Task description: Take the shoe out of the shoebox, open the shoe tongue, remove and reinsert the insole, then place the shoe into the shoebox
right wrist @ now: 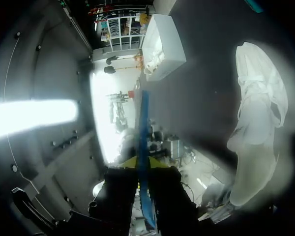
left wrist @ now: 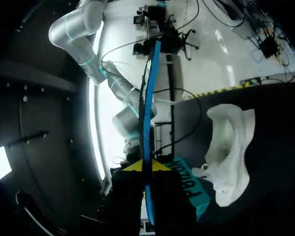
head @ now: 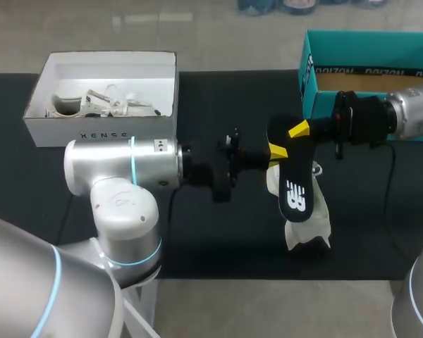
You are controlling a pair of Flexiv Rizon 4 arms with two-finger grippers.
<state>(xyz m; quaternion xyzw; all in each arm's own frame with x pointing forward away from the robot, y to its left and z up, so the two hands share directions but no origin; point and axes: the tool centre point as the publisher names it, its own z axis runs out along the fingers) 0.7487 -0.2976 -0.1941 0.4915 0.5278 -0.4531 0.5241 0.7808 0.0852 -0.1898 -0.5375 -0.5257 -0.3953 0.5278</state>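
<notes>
A black insole (head: 295,186) with a white logo hangs in the air over the white shoe (head: 311,224), which lies on the black table right of the middle. My left gripper (head: 275,151) is shut on the insole's upper end from the left. My right gripper (head: 299,130) holds the same end from the right. In the left wrist view the insole (left wrist: 148,98) stands edge-on, blue, between the fingers of the left gripper (left wrist: 146,167), with the shoe (left wrist: 231,152) beside it. The right wrist view shows the insole (right wrist: 143,118) edge-on in the right gripper (right wrist: 143,162), the shoe (right wrist: 258,123) off to its side.
The open teal shoebox (head: 359,70) stands at the back right, behind my right arm. A white box (head: 102,95) holding another white shoe and paper sits at the back left. The teal shoebox (left wrist: 187,184) also shows close to the left gripper.
</notes>
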